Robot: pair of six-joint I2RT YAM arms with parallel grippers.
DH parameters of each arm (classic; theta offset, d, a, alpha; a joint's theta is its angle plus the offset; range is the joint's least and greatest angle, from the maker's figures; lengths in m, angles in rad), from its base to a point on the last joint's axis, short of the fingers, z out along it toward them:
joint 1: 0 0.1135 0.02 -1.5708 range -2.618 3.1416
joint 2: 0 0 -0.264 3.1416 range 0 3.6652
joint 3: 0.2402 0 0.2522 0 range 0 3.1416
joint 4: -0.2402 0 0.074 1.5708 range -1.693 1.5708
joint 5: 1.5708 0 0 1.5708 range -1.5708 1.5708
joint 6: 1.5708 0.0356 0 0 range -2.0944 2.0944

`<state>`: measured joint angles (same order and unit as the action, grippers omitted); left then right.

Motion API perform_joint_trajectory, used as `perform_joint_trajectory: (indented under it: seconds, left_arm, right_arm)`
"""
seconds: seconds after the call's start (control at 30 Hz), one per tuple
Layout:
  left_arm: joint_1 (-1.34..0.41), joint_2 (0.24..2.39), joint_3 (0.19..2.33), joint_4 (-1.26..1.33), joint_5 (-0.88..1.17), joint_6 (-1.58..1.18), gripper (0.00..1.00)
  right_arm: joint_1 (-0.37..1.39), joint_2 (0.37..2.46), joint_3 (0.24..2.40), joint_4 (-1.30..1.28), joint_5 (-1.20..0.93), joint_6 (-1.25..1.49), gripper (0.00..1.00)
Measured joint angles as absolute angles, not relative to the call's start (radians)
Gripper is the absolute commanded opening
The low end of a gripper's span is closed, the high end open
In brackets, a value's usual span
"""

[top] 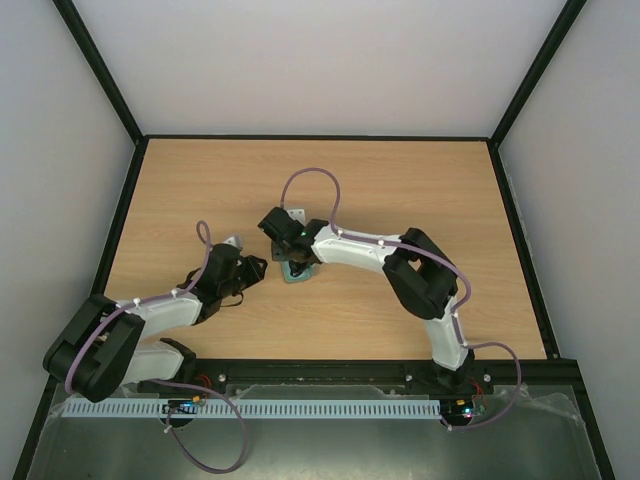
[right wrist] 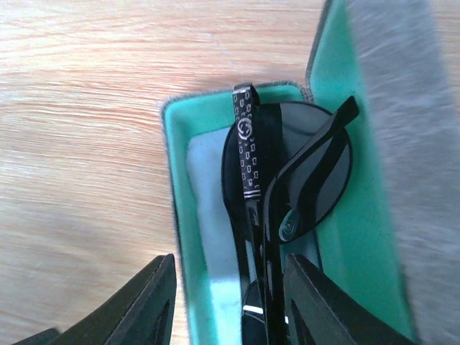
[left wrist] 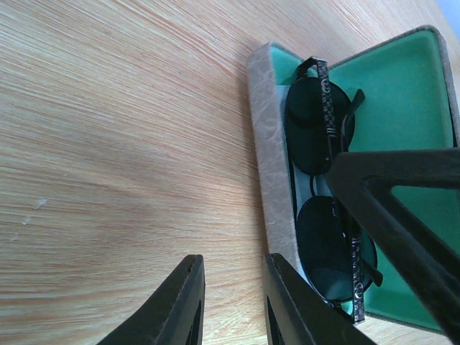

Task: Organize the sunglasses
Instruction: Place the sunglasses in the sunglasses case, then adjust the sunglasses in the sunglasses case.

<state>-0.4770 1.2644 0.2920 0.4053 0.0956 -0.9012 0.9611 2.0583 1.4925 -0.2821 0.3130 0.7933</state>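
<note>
The sunglasses [right wrist: 287,172] lie folded inside the open grey case [right wrist: 388,108] with green lining, their patterned temple arm on top. My right gripper [right wrist: 231,262] hovers over the case's near end, jaws apart. One finger is outside the case wall and the other beside the frame, with no squeeze visible on the sunglasses. In the left wrist view the sunglasses [left wrist: 323,136] rest in the case [left wrist: 269,144], and my left gripper [left wrist: 231,257] stands open just left of the case wall over bare wood. From above, only the right gripper is at the case [top: 298,272].
A pale blue cloth [right wrist: 208,215] lies in the case under the sunglasses. The right gripper's dark finger [left wrist: 395,194] crosses the case in the left wrist view. The wooden table [top: 400,180] is fenced by a black frame and white walls.
</note>
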Motion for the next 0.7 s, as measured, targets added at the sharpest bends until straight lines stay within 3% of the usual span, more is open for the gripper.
perform_joint_trajectory:
  seconds: [0.17,0.33,0.7]
  left_arm:
    - [-0.477,1.264,0.292,0.405,0.089,-0.901,0.26]
    - [-0.477,1.264,0.292,0.402,0.084,-0.901,0.26]
    - [-0.477,1.292,0.297,0.398,0.073,-0.901,0.26]
  right_arm:
    - [0.97,2.028,1.493,-0.282,0.313,0.779,0.43]
    - [0.97,2.028,1.495,-0.305,0.34,0.758,0.32]
    - [0.973,2.107,1.594,-0.392,0.397,0.699,0.3]
